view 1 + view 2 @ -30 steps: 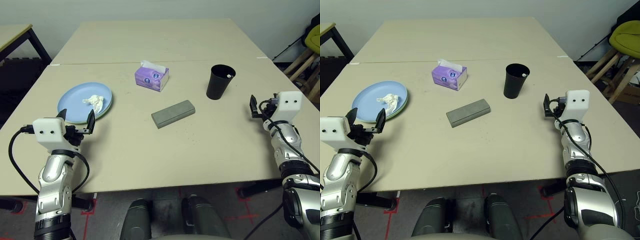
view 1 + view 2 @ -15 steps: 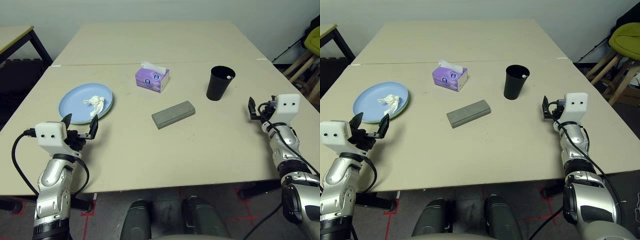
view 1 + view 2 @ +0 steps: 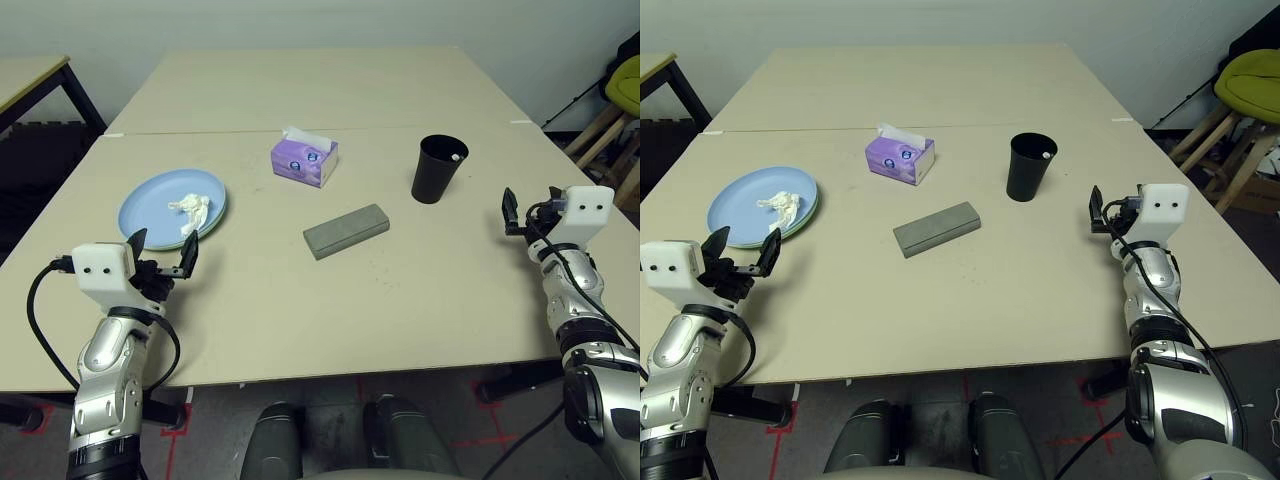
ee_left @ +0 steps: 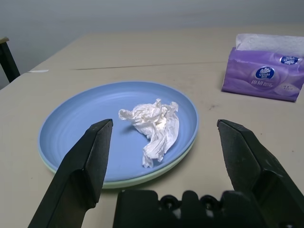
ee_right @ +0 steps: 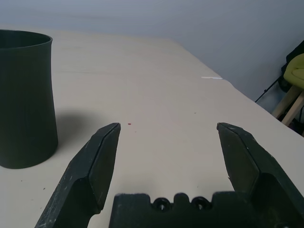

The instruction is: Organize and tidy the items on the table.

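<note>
Left gripper (image 3: 160, 260), jaws wide, hangs just short of the plates (image 3: 150, 215) with only the tissue (image 3: 190, 207) on top; bare table (image 3: 300, 310) lies between it and the case (image 3: 346, 229). Right gripper (image 3: 528, 212), also wide, has open tabletop ahead, the tumbler (image 3: 438, 168) standing near it toward the middle. The far half past the tissue box (image 3: 303, 158) is bare, and gaps between box, case and tumbler look wide enough to pass.

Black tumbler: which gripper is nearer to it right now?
Right. The right gripper sits open just beside the black tumbler; the left gripper is across the table by the plates.
</note>
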`<state>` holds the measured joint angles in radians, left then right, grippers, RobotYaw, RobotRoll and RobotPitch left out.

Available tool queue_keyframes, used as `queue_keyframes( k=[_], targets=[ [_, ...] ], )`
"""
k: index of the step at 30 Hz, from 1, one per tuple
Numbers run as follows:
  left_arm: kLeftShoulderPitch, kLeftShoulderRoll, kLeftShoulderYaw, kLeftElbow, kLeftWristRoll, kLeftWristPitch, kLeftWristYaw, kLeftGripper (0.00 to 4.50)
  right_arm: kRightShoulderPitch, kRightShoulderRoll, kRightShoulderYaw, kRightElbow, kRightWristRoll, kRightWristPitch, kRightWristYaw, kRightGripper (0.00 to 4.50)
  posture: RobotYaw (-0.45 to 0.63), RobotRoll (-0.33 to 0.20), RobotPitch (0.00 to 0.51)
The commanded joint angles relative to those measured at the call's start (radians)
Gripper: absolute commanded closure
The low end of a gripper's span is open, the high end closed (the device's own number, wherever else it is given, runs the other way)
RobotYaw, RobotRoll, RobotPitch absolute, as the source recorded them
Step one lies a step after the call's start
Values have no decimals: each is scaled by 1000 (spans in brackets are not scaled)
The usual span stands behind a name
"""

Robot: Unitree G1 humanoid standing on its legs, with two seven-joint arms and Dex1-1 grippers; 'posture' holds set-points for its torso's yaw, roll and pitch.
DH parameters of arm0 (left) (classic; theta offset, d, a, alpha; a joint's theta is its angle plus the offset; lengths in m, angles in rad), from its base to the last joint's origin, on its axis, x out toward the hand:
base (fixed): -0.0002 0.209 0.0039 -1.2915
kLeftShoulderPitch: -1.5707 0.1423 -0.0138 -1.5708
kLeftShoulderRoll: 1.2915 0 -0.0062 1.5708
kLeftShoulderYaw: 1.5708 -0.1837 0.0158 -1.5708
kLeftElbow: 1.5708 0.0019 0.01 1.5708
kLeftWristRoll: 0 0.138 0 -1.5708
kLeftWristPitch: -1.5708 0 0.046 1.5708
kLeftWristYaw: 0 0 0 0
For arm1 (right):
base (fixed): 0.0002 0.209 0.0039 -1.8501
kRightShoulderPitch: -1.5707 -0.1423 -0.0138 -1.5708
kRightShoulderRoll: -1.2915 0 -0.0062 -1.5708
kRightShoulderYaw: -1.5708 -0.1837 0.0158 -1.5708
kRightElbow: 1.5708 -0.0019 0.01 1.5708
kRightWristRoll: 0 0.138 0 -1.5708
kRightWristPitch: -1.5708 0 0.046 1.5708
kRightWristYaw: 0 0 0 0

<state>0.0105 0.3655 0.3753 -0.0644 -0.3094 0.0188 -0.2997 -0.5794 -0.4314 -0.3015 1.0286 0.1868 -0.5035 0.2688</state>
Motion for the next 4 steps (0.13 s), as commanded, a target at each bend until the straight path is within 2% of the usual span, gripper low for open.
queue_keyframes(
  k=[1, 4],
  targets=[
    [1, -5, 3, -8, -11, 20, 8, 0, 20, -4, -24, 11, 19, -5, 6, 41, 104, 0, 48],
    [-3, -7, 4, -8, -13, 25, 14, 0, 25, -7, -33, 9, 22, -1, 7, 41, 104, 0, 48]
  ],
)
